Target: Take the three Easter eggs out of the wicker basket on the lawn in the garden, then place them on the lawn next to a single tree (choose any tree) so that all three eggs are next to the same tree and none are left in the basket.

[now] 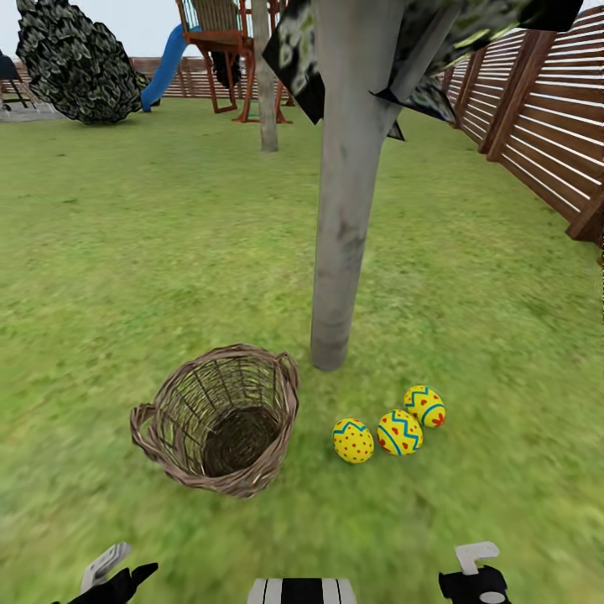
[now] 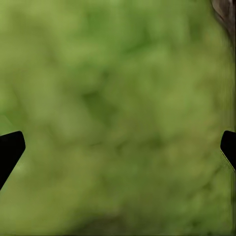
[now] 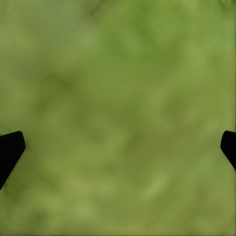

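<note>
Three yellow Easter eggs lie in a row on the lawn (image 1: 470,277) just right of the tree's pale grey trunk (image 1: 344,210): one (image 1: 353,440), a middle one (image 1: 399,432) and a third (image 1: 424,405). The brown wicker basket (image 1: 220,419) sits tilted on the grass left of the trunk, with nothing inside it. My left gripper (image 1: 113,577) and right gripper (image 1: 474,575) hang low at the near edge, well short of the eggs. In each wrist view the black fingertips (image 2: 10,150) (image 3: 10,147) stand wide apart over bare grass, so both are open.
A brown slat fence (image 1: 545,126) runs along the right. Far back stand a wooden play set (image 1: 226,50) with a blue slide (image 1: 164,71), a second pale trunk (image 1: 267,92) and a dark bush (image 1: 75,59). Open grass spreads left and right.
</note>
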